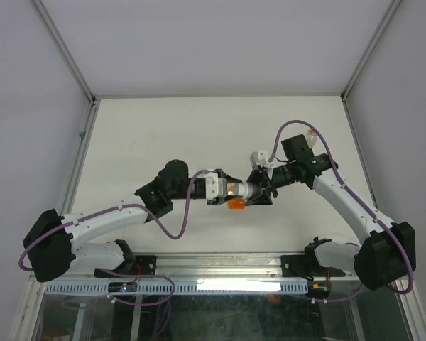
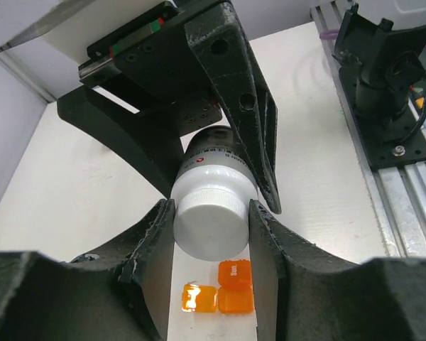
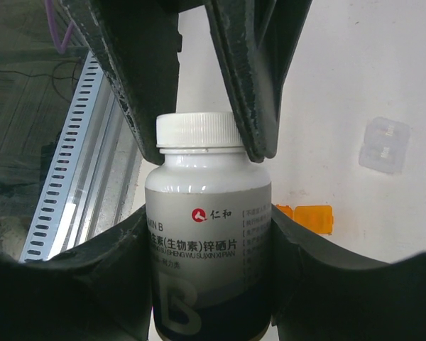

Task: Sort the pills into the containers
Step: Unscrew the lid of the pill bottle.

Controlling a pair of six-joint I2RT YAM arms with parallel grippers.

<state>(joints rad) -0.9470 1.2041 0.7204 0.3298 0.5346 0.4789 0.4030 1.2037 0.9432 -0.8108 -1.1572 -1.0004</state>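
White bottle [image 3: 213, 284]: right claw [image 3: 209, 220] grips body, left claw [image 2: 209, 213] pinches cap [image 2: 209, 234]. Uncapping step; next needs a twist.

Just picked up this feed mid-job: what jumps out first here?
A white bottle is held in the air over the middle of the table: the right gripper clamps its body, the left gripper pinches its white cap. Beneath it lie three small translucent orange cups, close together.
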